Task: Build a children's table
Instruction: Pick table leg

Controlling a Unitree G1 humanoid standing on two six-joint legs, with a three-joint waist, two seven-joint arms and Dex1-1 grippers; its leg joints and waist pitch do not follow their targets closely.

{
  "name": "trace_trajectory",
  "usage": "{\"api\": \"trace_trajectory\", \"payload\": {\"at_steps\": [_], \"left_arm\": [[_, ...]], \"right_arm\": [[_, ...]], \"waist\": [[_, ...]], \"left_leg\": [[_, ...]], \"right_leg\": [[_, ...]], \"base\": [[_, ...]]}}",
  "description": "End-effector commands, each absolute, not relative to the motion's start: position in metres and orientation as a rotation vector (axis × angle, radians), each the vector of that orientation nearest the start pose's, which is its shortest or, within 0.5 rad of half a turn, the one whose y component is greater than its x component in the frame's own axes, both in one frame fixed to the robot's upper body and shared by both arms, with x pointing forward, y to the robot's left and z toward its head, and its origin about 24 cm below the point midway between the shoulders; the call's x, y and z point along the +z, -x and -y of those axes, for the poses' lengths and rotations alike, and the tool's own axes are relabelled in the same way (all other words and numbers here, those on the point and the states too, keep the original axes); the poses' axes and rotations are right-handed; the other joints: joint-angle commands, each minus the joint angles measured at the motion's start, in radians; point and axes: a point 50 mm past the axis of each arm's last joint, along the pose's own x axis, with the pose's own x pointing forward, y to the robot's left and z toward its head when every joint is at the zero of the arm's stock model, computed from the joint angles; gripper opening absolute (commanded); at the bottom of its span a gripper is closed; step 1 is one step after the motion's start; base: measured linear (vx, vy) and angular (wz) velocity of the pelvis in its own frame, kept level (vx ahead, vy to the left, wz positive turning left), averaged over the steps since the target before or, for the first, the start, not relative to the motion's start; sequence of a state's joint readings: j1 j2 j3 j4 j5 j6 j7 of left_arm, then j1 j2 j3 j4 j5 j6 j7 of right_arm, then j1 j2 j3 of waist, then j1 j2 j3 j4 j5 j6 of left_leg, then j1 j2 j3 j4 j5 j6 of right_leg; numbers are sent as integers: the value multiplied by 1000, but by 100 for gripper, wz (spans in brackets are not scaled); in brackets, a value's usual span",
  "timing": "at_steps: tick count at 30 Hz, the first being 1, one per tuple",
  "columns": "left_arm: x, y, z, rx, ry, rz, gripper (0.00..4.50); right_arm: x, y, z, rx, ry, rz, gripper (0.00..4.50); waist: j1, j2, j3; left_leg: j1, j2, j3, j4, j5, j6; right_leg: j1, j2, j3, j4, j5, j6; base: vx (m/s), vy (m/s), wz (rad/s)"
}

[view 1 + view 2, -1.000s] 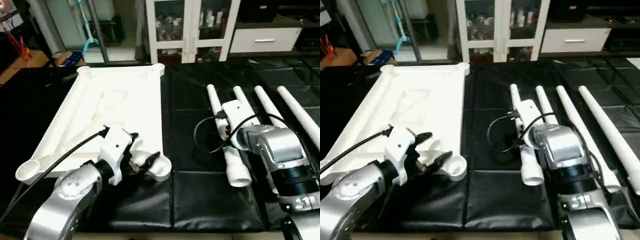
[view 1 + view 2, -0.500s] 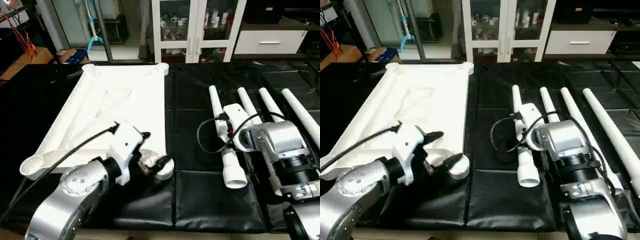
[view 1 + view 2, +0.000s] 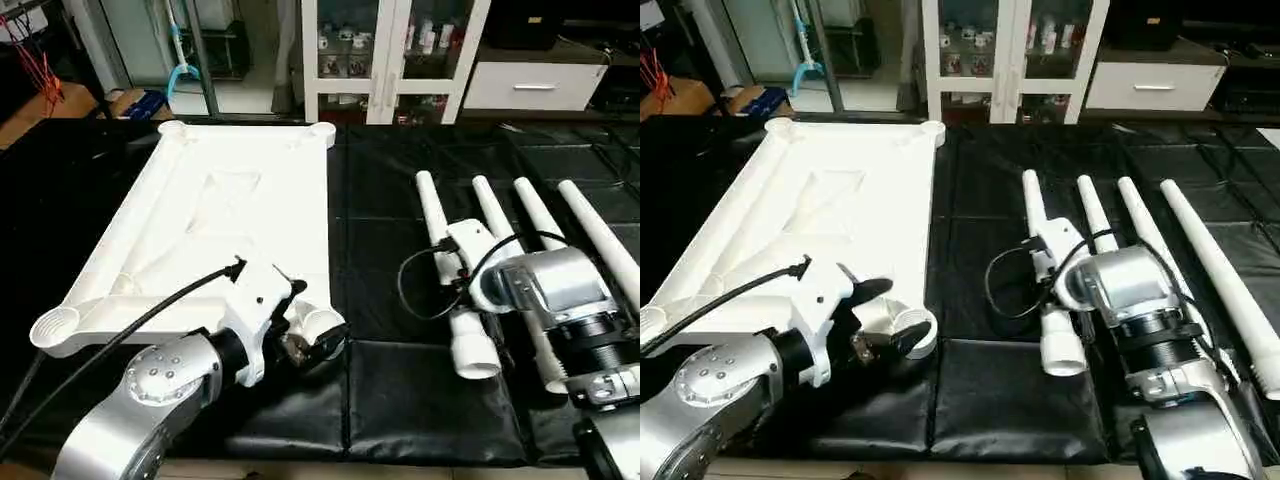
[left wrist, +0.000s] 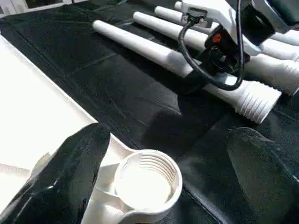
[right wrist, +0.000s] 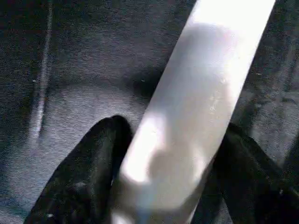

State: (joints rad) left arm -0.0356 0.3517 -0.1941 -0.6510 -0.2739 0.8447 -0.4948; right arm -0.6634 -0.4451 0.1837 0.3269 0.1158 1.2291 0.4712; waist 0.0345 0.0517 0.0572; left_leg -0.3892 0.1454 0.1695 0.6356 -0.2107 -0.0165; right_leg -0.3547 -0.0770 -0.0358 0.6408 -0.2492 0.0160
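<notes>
A: How does the left end effector (image 4: 159, 186) stand?

B: Spread wide, holding nothing. In the left wrist view its two black fingers (image 4: 70, 172) stand either side of the tabletop's near corner socket (image 4: 148, 179), one over the white plastic, the other over the black mat. Whether either one touches the socket I cannot tell.

A: And the right end effector (image 5: 163, 172)?

B: Its fingers (image 5: 79, 186) bracket the leftmost leg (image 5: 187, 116) and lie close against its sides. Whether they actually press on it I cannot tell, so a firm grasp is not certain.

A: Where are the table parts?

B: The tabletop (image 3: 240, 215) lies underside up on the left of the black-covered worktop (image 3: 380, 400). Four legs (image 3: 520, 215) lie side by side to its right, well apart from it.

A: Anything in the sockets?

B: The near corner socket shows threads inside and nothing in it.

A: What do the views add to each other?

B: The head views show the right arm (image 3: 560, 300) over the leftmost leg (image 3: 1050, 280), hiding the fingers. The right wrist view shows them. The left wrist view shows that leg's ribbed wide end (image 4: 254, 100).
</notes>
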Motion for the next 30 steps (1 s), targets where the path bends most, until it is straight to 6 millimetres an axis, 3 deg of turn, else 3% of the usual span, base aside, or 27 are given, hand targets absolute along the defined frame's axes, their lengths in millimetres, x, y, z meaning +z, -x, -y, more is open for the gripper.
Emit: {"api": "trace_trajectory", "payload": {"at_steps": [1,5,6,10,11,15,18,19,21,23,25,26,27,28,29,30], "left_arm": [[108,-211,-111,-817,-125,-276,450],[109,-215,-114,-775,-126,-265,450],[108,-216,-115,-763,-137,-268,450],[107,-217,-116,-749,-153,-282,450],[107,-219,-117,-741,-158,-278,450],[109,-224,-117,-719,-166,-264,450],[109,-229,-117,-682,-153,-261,450],[109,-231,-119,-650,-148,-265,450],[108,-233,-120,-634,-148,-266,450],[112,-238,-122,-595,-138,-237,450],[128,-251,-127,-509,-33,-144,450],[128,-251,-127,-509,-33,-144,450],[143,-261,-129,-441,109,-63,450],[150,-265,-130,-418,172,-30,450],[150,-265,-130,-418,172,-30,450],[159,-270,-130,-400,261,10,450]], "right_arm": [[68,-322,189,348,172,-1000,273],[67,-322,191,344,143,-991,232],[66,-322,193,333,143,-990,225],[65,-320,193,335,128,-990,195],[65,-319,193,334,113,-983,188],[64,-318,194,326,89,-970,179],[62,-318,194,320,60,-964,178],[62,-318,193,322,28,-946,178],[62,-318,192,323,12,-934,178],[70,-322,189,345,-42,-856,178],[99,-337,187,368,-139,-582,177],[99,-337,187,368,-139,-582,177],[125,-343,186,406,-182,-384,177],[136,-344,185,421,-199,-315,177],[136,-344,185,421,-199,-315,177],[149,-344,183,455,-224,-234,177]], "waist": [[2,-15,-55],[1,-9,-56],[2,-3,-56],[2,-6,-57],[2,0,-57],[2,0,-57],[0,5,-58],[1,12,-58],[0,8,-60],[-1,7,-61],[1,10,-62],[1,4,-68],[4,5,-69],[1,3,-63],[8,3,-69],[9,3,-70]], "left_leg": [[22,75,-29,-95,-148,-46],[22,74,-30,-95,-153,-55],[22,74,-30,-94,-150,-57],[22,73,-30,-93,-143,-54],[22,73,-30,-93,-142,-55],[23,72,-30,-94,-162,-60],[24,71,-31,-94,-176,-70],[24,72,-33,-95,-177,-71],[24,72,-33,-95,-173,-70],[23,71,-32,-93,-164,-58],[23,73,-30,-93,-170,-56],[20,74,-31,-90,-132,-43],[19,74,-32,-88,-108,-32],[15,73,-23,-87,-124,-25],[21,75,-25,-82,-117,-20],[17,73,-24,-80,-77,9]], "right_leg": [[17,-67,43,-76,-58,-257],[19,-66,43,-75,-44,-255],[19,-67,43,-74,-35,-256],[21,-65,42,-73,-12,-261],[20,-65,42,-73,-4,-262],[21,-64,42,-74,-13,-263],[22,-63,41,-74,-9,-263],[22,-65,42,-73,-6,-264],[23,-64,41,-73,10,-265],[24,-65,41,-73,21,-267],[24,-70,42,-75,20,-272],[30,-69,40,-71,60,-278],[28,-69,39,-69,82,-277],[26,-71,44,-72,85,-294],[27,-73,42,-73,92,-299],[25,-69,41,-67,127,-300]], "base": [[0,0,0],[0,0,0],[0,0,0],[0,0,0],[0,0,0],[0,0,0],[0,0,0],[0,0,0],[0,0,0],[0,0,0],[0,0,0],[0,0,0],[0,0,0],[0,0,0],[0,0,0],[0,0,0]]}}
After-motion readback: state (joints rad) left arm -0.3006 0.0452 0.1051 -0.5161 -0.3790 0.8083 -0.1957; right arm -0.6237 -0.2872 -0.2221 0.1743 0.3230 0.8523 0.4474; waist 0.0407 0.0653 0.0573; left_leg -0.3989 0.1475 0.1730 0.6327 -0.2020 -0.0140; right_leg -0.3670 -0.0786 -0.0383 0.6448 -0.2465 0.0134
